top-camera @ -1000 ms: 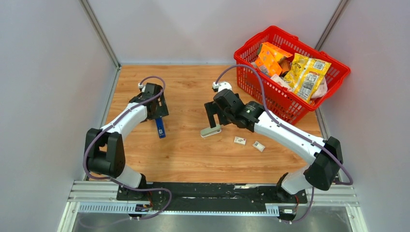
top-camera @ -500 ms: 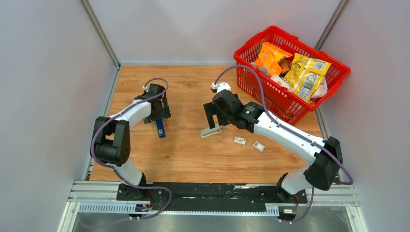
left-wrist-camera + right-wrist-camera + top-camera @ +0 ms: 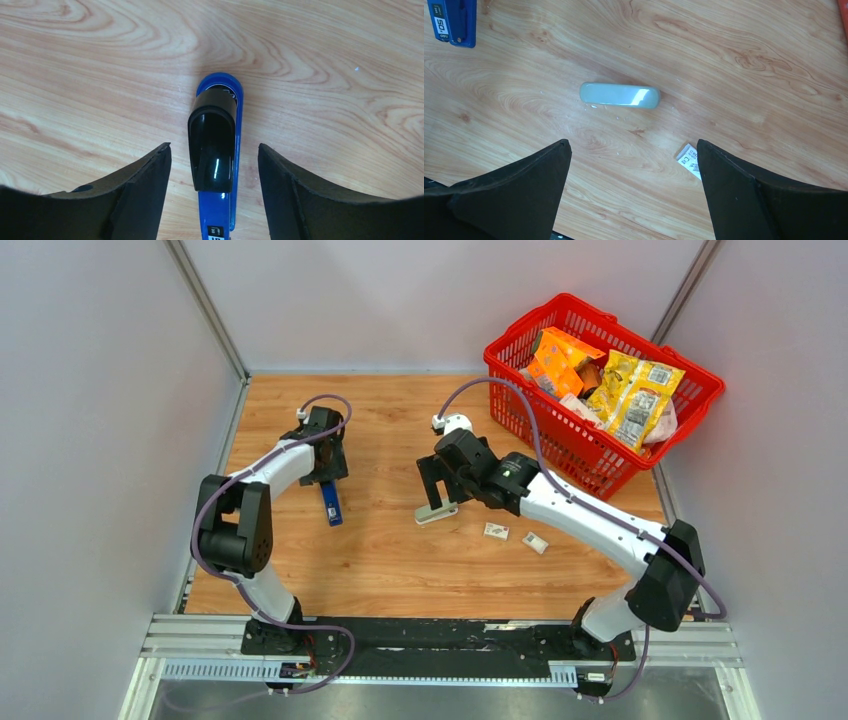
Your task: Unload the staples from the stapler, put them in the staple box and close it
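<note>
A blue stapler (image 3: 331, 503) with a black top lies flat on the wooden table. In the left wrist view the stapler (image 3: 215, 145) sits between my fingers. My left gripper (image 3: 327, 483) (image 3: 214, 150) is open and straddles its far end without touching. My right gripper (image 3: 437, 492) (image 3: 633, 145) is open and empty, hovering just behind a pale grey-green oblong piece (image 3: 436, 512) (image 3: 619, 95). A few tiny pale specks (image 3: 593, 106) lie beside that piece; I cannot tell whether they are staples. No staple strip shows clearly.
Two small white printed boxes (image 3: 496, 531) (image 3: 535, 542) lie right of the pale piece; one shows by my right finger (image 3: 689, 160). A red basket (image 3: 690, 410) of snack packets stands at the back right. Grey walls enclose the table on three sides.
My left arm's elbow has swung inward and its gripper has shifted slightly toward the back over the stapler. My right gripper has edged a little left. The stapler and pale piece have not moved.
</note>
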Tool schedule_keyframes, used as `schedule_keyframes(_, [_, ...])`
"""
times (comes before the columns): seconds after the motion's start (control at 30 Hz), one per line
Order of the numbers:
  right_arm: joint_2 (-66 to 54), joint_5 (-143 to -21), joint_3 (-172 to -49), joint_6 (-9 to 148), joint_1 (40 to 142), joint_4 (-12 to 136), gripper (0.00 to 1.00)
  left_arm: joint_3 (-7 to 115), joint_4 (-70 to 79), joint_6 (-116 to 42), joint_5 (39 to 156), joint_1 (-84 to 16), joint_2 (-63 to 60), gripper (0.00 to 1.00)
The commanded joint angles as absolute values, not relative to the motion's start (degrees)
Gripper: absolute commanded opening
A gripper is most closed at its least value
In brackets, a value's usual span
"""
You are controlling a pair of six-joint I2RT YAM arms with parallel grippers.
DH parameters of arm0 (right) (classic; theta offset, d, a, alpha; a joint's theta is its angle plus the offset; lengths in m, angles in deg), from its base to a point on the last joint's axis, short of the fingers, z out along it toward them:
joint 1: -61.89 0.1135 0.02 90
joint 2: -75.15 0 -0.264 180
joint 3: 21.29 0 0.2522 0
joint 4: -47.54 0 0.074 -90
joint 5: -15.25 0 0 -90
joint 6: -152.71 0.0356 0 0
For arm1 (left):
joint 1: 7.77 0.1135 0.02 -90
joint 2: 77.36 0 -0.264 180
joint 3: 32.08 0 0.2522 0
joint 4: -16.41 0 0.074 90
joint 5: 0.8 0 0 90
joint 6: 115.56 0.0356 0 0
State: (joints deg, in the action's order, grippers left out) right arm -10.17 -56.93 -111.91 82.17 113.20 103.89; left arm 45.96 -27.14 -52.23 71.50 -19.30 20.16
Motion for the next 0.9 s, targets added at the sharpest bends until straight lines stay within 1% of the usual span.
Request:
schedule_keyframes(0.0, [-10.46, -57.0, -112.31, 81.69, 113.66, 102.35, 1.0, 47.95, -26.36, -51.13, 70.04, -18.84, 20.55, 0.71])
schedule_keyframes(0.3, [-10.89, -56.82, -112.22, 81.78, 113.92, 102.52, 1.0, 47.78, -25.83, -51.31, 70.3, -18.75, 20.64, 0.6])
schedule_keyframes(0.4, [-10.98, -56.73, -112.22, 81.69, 114.01, 102.52, 1.0, 47.6, -25.57, -51.31, 70.3, -18.75, 20.47, 0.53])
schedule_keyframes(0.5, [-10.98, -56.65, -112.22, 81.69, 114.1, 102.52, 1.0, 47.34, -25.31, -51.22, 70.21, -18.58, 20.38, 0.49])
schedule_keyframes(0.57, [-10.89, -56.47, -112.22, 81.69, 114.1, 102.7, 1.0, 47.08, -25.04, -51.14, 70.3, -18.58, 20.29, 0.4])
schedule_keyframes(0.63, [-10.72, -56.38, -112.22, 81.78, 114.18, 102.96, 1.0, 46.9, -24.78, -50.87, 70.48, -18.58, 20.11, 0.24])
schedule_keyframes(0.67, [-10.63, -56.21, -112.13, 81.78, 114.18, 103.22, 1.0, 46.73, -24.6, -50.7, 70.48, -18.66, 19.94, 0.11])
schedule_keyframes(0.73, [-10.28, -55.94, -111.96, 81.95, 114.18, 103.49, 1.0, 46.55, -24.51, -50.7, 70.65, -18.58, 19.85, 0.05])
schedule_keyframes(0.77, [-10.19, -55.94, -111.78, 81.95, 114.18, 103.4, 1.0, 46.46, -24.43, -50.52, 70.74, -18.66, 19.76, 0.0])
schedule_keyframes(0.87, [-9.49, -55.59, -111.25, 82.3, 114.36, 103.75, 1.0, 45.67, -23.55, -50.08, 72.84, -18.67, 18.98, 0.0])
